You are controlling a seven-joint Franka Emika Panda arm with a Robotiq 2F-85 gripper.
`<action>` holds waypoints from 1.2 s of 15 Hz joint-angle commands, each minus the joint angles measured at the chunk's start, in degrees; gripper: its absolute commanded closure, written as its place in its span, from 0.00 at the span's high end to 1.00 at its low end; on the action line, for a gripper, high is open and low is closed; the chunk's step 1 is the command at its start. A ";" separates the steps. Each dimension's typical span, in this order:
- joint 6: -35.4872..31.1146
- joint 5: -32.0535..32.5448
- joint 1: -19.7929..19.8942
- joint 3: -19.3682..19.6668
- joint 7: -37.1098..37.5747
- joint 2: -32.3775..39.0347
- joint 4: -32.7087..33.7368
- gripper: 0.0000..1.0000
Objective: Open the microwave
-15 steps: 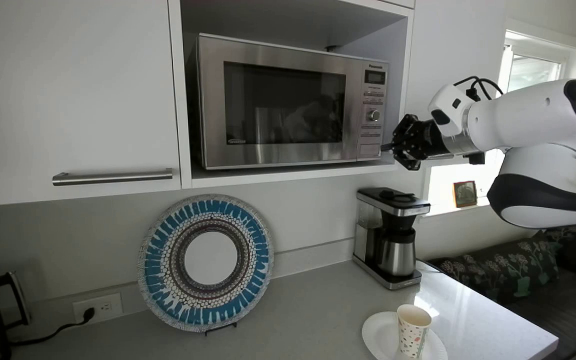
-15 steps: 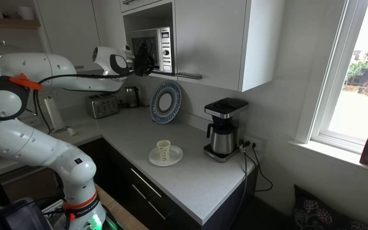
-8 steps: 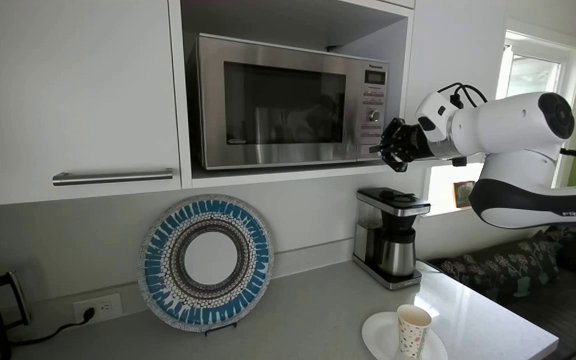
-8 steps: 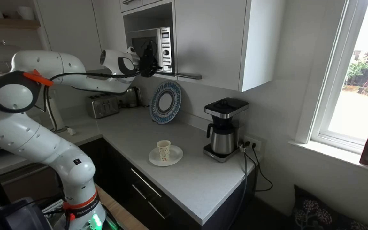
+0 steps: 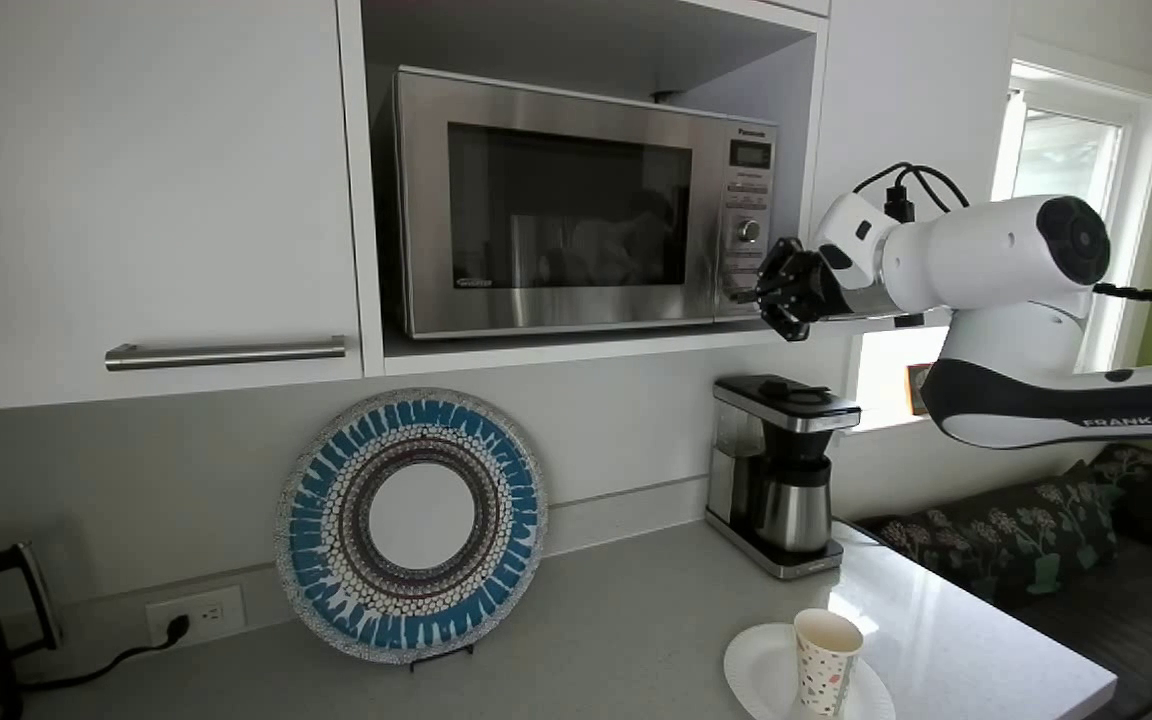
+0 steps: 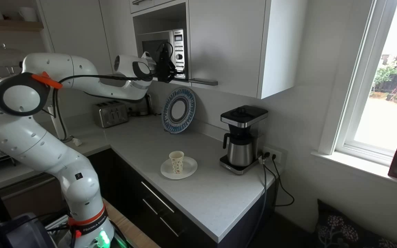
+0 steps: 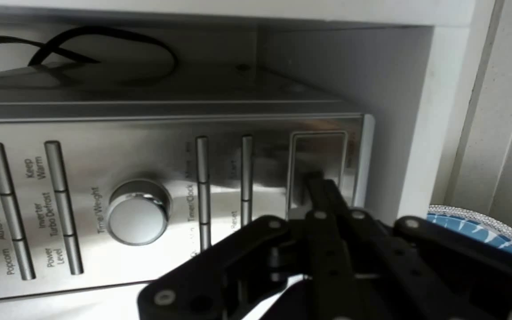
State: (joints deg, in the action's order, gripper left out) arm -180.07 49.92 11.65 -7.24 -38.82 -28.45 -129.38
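End effector (image 7: 323,184), clenched on nothing, has edged towards the niche (image 5: 796,130) and its closed microwave (image 5: 576,205), to the six o'clock end of the control panel (image 5: 748,205), probably to press the blank button (image 7: 319,153), with apparent door-swing room towards nine o'clock and the shelf lip (image 5: 586,352) close at six.

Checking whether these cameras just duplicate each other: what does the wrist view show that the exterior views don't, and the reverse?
Only the wrist view: a readable Popcorn label and Keep Warm label, too small to read elsewhere.
Only the exterior views: the dark glass door window, paper cup, white plate and drip coffee maker.
Shared: the gripper, microwave, control knob and blue-patterned disc, which the wrist view cuts off.
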 commanded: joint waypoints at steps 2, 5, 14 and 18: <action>-1.82 3.25 6.97 -5.26 2.09 1.23 1.56 0.00; -4.00 3.78 12.08 -9.18 3.29 1.25 2.50 0.00; -8.08 -0.48 25.61 -19.82 7.26 2.54 3.59 0.00; -7.85 -2.90 26.74 -22.18 11.65 4.54 4.88 0.00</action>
State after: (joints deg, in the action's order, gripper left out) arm -188.84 49.37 36.29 -26.31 -29.38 -28.68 -127.92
